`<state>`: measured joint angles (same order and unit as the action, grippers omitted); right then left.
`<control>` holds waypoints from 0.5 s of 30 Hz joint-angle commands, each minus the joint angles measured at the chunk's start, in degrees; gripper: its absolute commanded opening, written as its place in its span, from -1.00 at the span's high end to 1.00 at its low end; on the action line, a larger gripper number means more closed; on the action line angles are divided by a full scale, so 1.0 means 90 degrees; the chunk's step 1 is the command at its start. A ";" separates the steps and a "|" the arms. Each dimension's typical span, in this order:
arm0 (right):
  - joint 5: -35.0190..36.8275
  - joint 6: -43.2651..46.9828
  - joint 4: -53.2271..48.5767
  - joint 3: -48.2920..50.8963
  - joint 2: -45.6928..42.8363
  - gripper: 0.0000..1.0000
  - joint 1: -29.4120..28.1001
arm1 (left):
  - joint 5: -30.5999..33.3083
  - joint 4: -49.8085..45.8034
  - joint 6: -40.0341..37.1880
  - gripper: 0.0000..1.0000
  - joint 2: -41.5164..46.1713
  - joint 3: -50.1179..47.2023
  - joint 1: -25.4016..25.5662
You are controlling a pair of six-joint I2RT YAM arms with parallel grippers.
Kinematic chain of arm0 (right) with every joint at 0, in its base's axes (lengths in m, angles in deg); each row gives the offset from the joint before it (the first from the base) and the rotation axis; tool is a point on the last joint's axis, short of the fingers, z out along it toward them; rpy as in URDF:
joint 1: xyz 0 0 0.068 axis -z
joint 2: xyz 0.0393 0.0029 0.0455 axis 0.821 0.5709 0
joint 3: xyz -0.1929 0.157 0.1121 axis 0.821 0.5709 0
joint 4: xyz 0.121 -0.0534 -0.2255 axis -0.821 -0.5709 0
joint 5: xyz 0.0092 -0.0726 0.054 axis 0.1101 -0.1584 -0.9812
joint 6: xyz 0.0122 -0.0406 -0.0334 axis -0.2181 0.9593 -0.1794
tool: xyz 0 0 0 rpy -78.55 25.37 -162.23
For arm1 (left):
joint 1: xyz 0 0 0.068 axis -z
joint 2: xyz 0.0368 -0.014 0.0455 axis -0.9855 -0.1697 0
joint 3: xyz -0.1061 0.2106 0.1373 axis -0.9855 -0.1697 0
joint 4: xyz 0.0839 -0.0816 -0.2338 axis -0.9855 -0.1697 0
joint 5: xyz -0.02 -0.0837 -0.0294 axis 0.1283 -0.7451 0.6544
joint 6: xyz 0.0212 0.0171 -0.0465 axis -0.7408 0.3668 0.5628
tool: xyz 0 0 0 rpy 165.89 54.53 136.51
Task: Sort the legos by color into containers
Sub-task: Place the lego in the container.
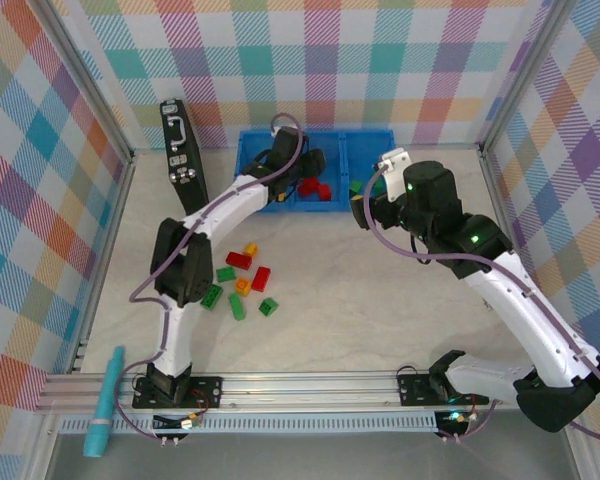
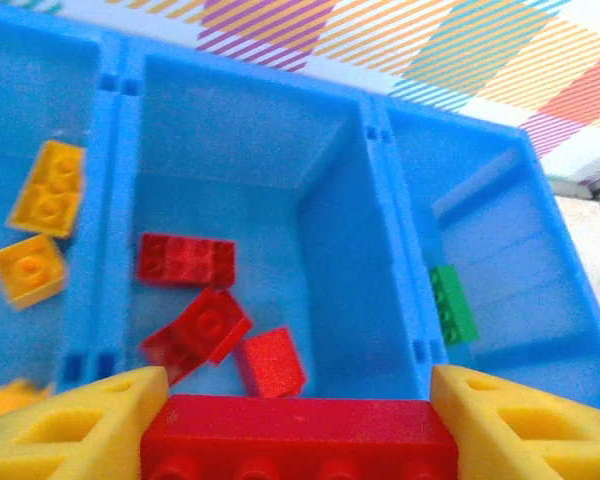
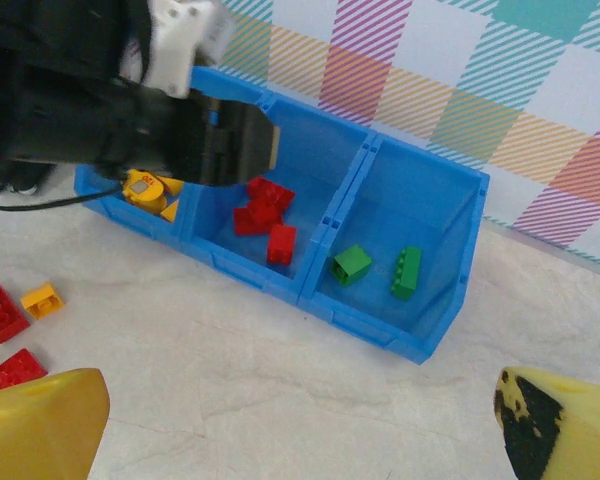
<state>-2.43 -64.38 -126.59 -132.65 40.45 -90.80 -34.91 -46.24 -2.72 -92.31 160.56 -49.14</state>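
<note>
My left jaws pinch a long red plastic building brick (image 2: 298, 435) between their yellow pads (image 2: 80, 420), holding it above the middle compartment of the long blue plastic bin (image 2: 380, 250) that stands at the far edge of the pale table (image 1: 380, 310), against the checked back wall. Three smaller red bricks (image 2: 195, 335) lie loose on that compartment's floor. The left compartment holds yellow-orange bricks (image 2: 46, 187), and the right one holds two green bricks (image 3: 406, 272), side by side but apart. My right jaws are spread wide with nothing between them, their yellow fingertips (image 3: 40, 420) hanging over bare table just in front of the bin's right end. Near the middle of the table, well short of the bin, a cluster of unsorted bricks (image 1: 242, 278) in red, green, yellow and orange lies beside my left arm. A black rectangular case with a silver handle (image 1: 183, 150) stands to the left of the bin
</note>
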 commanded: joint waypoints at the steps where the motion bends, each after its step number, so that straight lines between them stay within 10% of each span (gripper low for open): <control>1: -0.0075 0.0082 0.0085 -0.0213 0.0057 -0.97 -0.0008 | -0.0313 0.0556 0.0206 -0.24 -0.0660 0.0464 0.0032; 15: -0.0159 -0.0006 -0.0059 -0.0281 0.0277 -0.98 -0.0003 | -0.0139 0.0217 0.0136 -0.59 -0.1715 0.1815 0.0041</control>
<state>-2.89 -64.40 -126.92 -133.17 42.76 -90.80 -36.09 -43.79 -1.47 -108.50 175.37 -49.14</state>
